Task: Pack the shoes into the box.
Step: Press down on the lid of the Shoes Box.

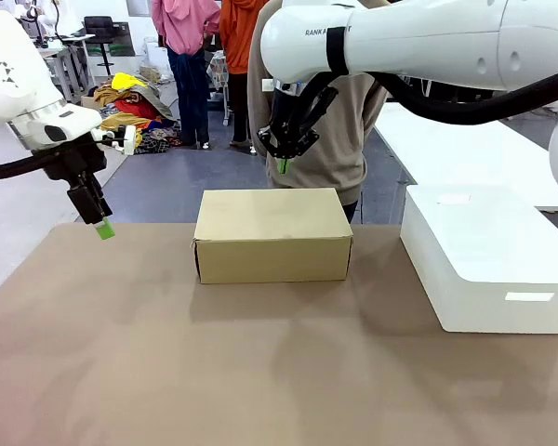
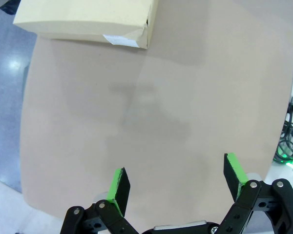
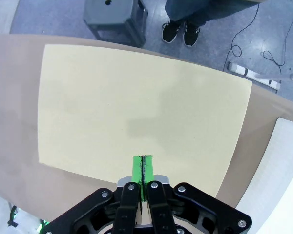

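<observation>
Cardboard brown box sits closed mid-frame, right gripper pinched empty above, left gripper wide open; lid-opening probably comes next.

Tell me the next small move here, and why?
Probably lower the right gripper toward the front edge of the box to lift its lid: the box is closed, that gripper hangs above it with fingers together, and the left gripper is open off to the side.
</observation>
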Robot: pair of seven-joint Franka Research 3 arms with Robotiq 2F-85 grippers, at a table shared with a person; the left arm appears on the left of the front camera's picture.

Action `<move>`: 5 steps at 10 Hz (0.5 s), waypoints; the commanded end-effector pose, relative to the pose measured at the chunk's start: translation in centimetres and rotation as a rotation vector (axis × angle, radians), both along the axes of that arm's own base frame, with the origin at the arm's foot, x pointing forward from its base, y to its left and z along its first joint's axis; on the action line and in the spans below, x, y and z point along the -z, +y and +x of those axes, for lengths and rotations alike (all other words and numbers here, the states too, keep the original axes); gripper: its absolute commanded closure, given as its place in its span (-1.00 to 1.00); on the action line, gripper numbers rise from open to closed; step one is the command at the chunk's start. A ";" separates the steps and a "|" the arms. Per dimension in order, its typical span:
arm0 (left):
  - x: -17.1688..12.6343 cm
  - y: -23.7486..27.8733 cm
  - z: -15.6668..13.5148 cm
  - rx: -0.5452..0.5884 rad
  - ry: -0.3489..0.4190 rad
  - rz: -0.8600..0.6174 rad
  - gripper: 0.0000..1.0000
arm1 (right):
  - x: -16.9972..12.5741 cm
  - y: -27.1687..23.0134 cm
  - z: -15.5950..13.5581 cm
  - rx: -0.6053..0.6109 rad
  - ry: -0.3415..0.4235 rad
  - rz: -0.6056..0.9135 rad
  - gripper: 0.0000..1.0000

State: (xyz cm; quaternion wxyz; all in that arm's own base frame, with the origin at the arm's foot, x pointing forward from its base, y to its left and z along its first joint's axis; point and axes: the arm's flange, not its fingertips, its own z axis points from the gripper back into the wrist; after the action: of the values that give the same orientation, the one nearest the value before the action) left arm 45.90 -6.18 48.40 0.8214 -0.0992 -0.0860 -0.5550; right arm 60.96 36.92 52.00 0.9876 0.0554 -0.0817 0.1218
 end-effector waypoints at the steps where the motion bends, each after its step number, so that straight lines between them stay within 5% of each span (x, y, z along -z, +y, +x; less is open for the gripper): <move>1: -0.1 0.1 0.1 -0.012 -0.002 -0.008 -1.00 | -1.0 -1.0 -1.6 -0.048 -0.005 -0.002 1.00; 2: -0.1 0.1 0.1 -0.012 -0.002 -0.008 -1.00 | -2.0 -2.4 -3.8 -0.091 0.007 -0.023 0.92; 5: -0.1 0.1 0.1 -0.012 -0.002 -0.008 -1.00 | -3.2 -5.8 -9.2 -0.173 0.040 -0.032 -0.28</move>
State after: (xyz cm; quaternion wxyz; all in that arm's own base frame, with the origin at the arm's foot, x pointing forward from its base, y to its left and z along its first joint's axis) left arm 45.94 -6.17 48.41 0.8215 -0.0992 -0.0862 -0.5549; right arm 54.63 33.45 55.94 0.9796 0.0395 -0.0716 0.1835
